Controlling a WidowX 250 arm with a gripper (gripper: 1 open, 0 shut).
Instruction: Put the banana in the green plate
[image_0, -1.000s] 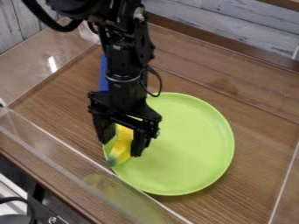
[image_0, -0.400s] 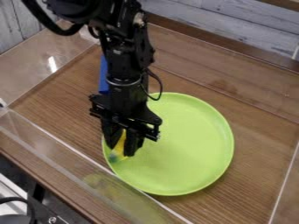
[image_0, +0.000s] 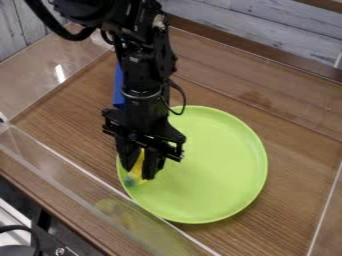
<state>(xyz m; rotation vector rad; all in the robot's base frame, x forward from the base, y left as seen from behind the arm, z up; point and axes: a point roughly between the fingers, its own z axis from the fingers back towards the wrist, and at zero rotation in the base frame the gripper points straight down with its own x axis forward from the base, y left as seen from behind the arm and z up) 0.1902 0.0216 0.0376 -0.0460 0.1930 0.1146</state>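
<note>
- The gripper (image_0: 144, 165) points almost straight down over the near-left rim of the green plate (image_0: 227, 150); the arm rises behind it toward the far-left corner of the tabletop (image_0: 267, 85).
- The jaws are clenched, the two black fingers (image_0: 156, 160) drawn close together with only a narrow strip showing between them.
- The banana (image_0: 139, 170) is pinched between those fingers. Only a sliver of yellow shows in the gap, and a little yellow-green at the lower end near the plate's rim.
- The banana's lower end sits at the left edge of the plate. Whether it rests on the plate surface or hangs just clear of it cannot be told from this angle, the fingers covering most of it.
- The green plate lies flat on the wooden tabletop, toward the near-right part of the surface. Its centre and right side are bare.
- A blue part (image_0: 119, 78) shows behind the arm, above the gripper; it is mostly hidden and its nature is unclear.
- A clear wall (image_0: 54, 165) runs along the near-left edge of the tabletop, just beside the plate's rim.
</note>
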